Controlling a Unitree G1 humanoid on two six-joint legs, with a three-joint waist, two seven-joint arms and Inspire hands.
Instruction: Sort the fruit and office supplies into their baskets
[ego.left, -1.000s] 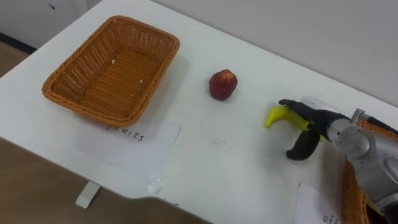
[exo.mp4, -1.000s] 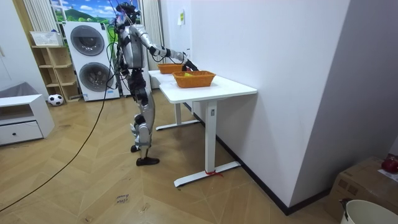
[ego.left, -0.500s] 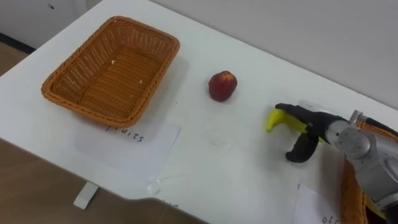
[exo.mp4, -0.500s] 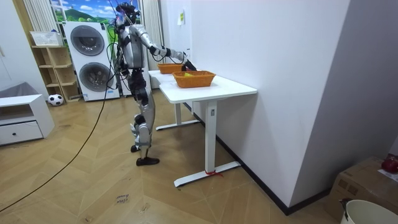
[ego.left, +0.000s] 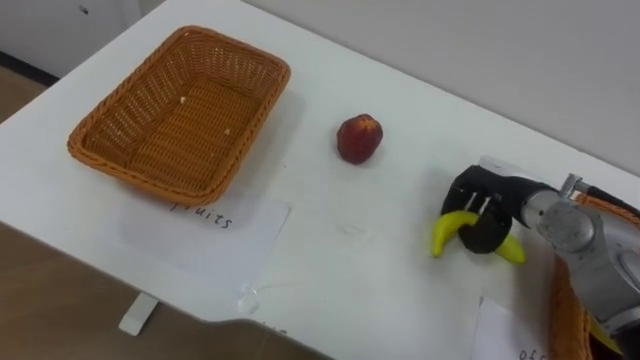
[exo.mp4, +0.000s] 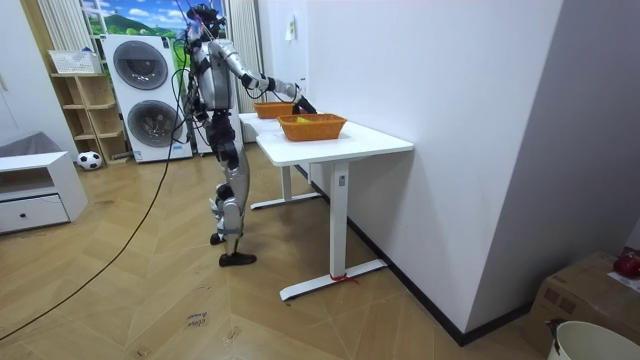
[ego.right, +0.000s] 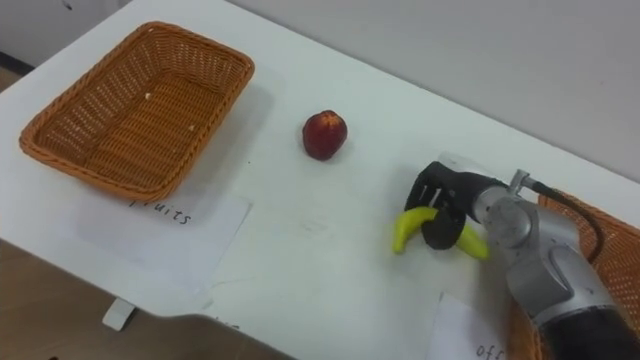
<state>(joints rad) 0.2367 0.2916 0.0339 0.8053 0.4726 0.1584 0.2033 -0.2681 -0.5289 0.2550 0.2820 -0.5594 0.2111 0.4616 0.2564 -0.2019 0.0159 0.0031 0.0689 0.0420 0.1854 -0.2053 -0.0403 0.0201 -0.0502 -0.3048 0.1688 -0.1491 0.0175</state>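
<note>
A yellow banana (ego.left: 452, 228) lies on the white table (ego.left: 340, 250) at the right. My right hand (ego.left: 485, 205) is curled over its middle, and both ends stick out past the dark fingers. A red apple (ego.left: 359, 138) sits alone mid-table, to the left of the hand and farther back. The wicker fruit basket (ego.left: 190, 115) stands empty at the far left. In the right eye view the hand (ego.right: 445, 200) grips the banana (ego.right: 408, 228) the same way. In the room view I stand at the table (exo.mp4: 370, 140) with my right arm stretched over it.
A second wicker basket (ego.right: 610, 260) shows at the right edge, close behind my forearm. A paper label (ego.left: 205, 225) lies in front of the fruit basket, another (ego.left: 510, 335) near the front right. The table's front edge runs close below the labels.
My right hand's fingers went from spread beside the banana to curled round it. The banana has shifted slightly toward the table's front. Apple and baskets stayed put.
</note>
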